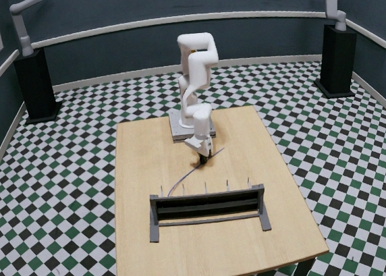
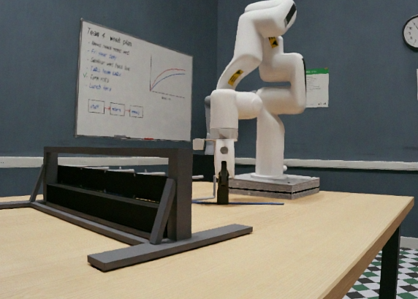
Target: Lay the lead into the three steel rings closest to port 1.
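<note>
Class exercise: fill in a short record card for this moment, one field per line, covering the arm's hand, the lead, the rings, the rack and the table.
Hand: the hand points down at the table, shut on the lead
Lead: thin blue lead lies on the table, running from the rack's side past the hand
Rings: five thin steel rings stand in a row above the rack; the lead is not in them
Rack: grey rack stands upright on its feet
Table: light wooden table bears the rack and the arm's base
</note>
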Controlling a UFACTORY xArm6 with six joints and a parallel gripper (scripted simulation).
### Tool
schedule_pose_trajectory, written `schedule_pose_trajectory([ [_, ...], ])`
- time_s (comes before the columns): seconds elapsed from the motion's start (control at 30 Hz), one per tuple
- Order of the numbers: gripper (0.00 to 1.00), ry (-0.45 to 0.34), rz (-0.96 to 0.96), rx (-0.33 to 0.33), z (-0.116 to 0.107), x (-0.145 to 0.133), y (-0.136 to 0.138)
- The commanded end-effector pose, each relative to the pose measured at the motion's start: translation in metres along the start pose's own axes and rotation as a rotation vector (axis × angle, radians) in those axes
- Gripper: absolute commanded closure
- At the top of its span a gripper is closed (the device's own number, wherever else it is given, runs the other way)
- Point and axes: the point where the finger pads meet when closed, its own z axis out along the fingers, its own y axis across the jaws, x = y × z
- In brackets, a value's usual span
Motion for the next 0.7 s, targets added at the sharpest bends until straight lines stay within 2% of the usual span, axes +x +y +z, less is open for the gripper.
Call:
schedule_pose_trajectory([
  [0.0, 1.0, 0.002, 0.0, 0.002, -0.0006, 0.0006, -0.001],
  [0.67, 1.0, 0.001, 0.0, 0.002, -0.0029, 0.0006, -0.001],
])
